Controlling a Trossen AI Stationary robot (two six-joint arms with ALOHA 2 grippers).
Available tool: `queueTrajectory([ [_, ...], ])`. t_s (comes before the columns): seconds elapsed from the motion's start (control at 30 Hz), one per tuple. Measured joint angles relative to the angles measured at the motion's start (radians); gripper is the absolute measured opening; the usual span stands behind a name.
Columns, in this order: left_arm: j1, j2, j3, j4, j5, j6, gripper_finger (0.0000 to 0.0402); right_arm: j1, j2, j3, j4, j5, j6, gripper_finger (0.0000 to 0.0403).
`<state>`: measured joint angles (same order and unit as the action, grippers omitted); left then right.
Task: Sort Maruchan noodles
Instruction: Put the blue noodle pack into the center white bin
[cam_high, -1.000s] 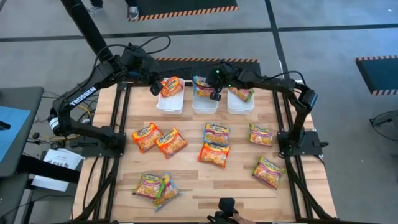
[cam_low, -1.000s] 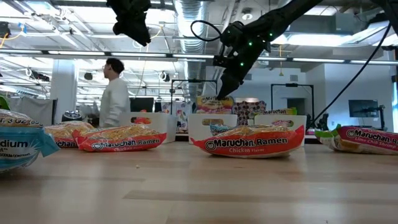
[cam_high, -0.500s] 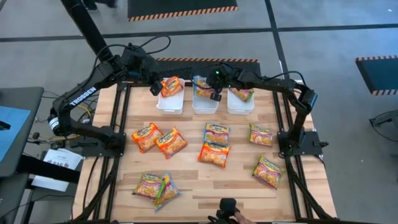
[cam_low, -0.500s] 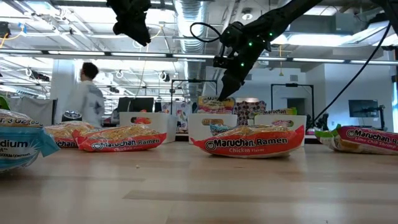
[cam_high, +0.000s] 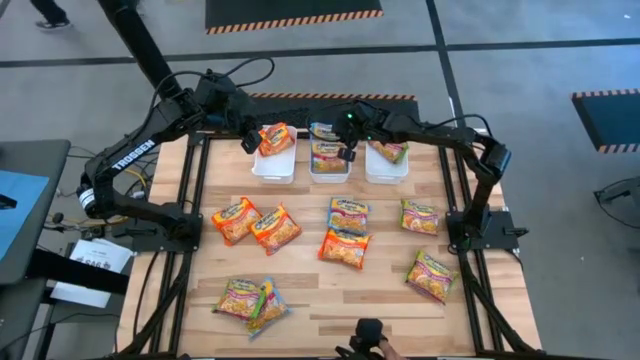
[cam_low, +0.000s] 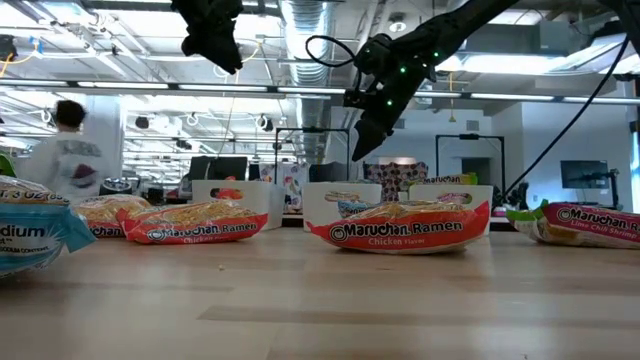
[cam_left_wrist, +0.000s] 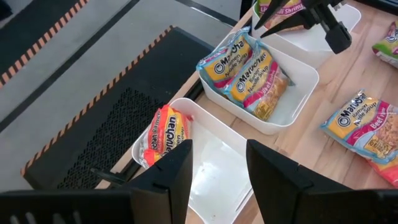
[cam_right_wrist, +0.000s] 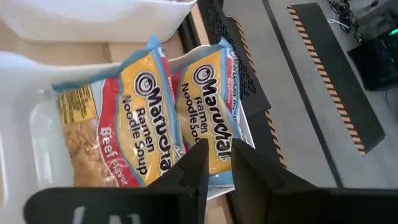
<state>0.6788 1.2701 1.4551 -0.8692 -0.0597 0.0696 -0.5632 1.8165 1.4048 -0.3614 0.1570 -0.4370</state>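
Three white bins stand in a row at the table's far edge. The left bin (cam_high: 272, 165) holds an orange packet (cam_left_wrist: 165, 134) that leans on its far wall. The middle bin (cam_high: 330, 172) holds two blue beef packets (cam_right_wrist: 130, 118) (cam_right_wrist: 211, 115), lying side by side. A green-pink packet (cam_high: 390, 150) lies in the right bin. My left gripper (cam_left_wrist: 217, 171) hovers open above the left bin. My right gripper (cam_right_wrist: 214, 171) hangs open above the middle bin, holding nothing. Several more packets lie flat on the table, such as an orange one (cam_high: 343, 248).
Loose packets are spread over the middle and near table: orange ones (cam_high: 235, 220) (cam_high: 275, 228), a blue one (cam_high: 348, 213), green-pink ones (cam_high: 420, 215) (cam_high: 430, 275), and two overlapping near the left front (cam_high: 252, 300). A person (cam_low: 65, 150) walks in the room beyond.
The blue packet that hung under my right gripper has fallen into the middle bin and now rests beside the other blue one. My right gripper has let go and stays above that bin. The person in the background has walked leftward.
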Motion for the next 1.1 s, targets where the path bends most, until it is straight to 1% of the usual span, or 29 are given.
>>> queueTrajectory([
  [0.07, 0.000, 0.000, 0.000, 0.000, 0.000, 0.000, 0.0137, 0.004, -0.012, 0.000, 0.000, -0.010, 0.047, 0.0093],
  [0.1, 0.000, 0.000, 0.000, 0.000, 0.000, -0.001, 0.0137, 0.006, -0.018, 0.000, 0.002, -0.034, 0.071, 0.0093],
  [0.3, 0.000, 0.000, 0.000, 0.000, 0.000, -0.001, 0.0137, 0.015, -0.031, 0.001, -0.010, -0.265, 0.229, 0.0093],
  [0.4, 0.000, 0.000, 0.000, 0.000, 0.000, -0.002, 0.0137, 0.017, -0.030, 0.001, -0.019, -0.336, 0.315, 0.0093],
  [0.53, 0.000, 0.000, 0.000, 0.000, 0.000, -0.002, 0.0137, 0.031, -0.029, 0.022, 0.012, -0.339, 0.362, 0.0093],
  [0.87, 0.000, 0.000, 0.000, 0.000, 0.000, -0.002, 0.0137, 0.018, -0.030, 0.232, -0.001, -0.341, 0.356, 0.0093],
  [1.03, 0.000, 0.000, 0.000, 0.001, 0.000, -0.002, 0.0137, 0.010, -0.030, 0.257, -0.044, -0.341, 0.457, 0.0093],
  [1.1, 0.000, 0.000, 0.000, 0.001, 0.000, -0.002, 0.0137, 0.010, -0.029, 0.257, -0.089, -0.340, 0.499, 0.0093],
])
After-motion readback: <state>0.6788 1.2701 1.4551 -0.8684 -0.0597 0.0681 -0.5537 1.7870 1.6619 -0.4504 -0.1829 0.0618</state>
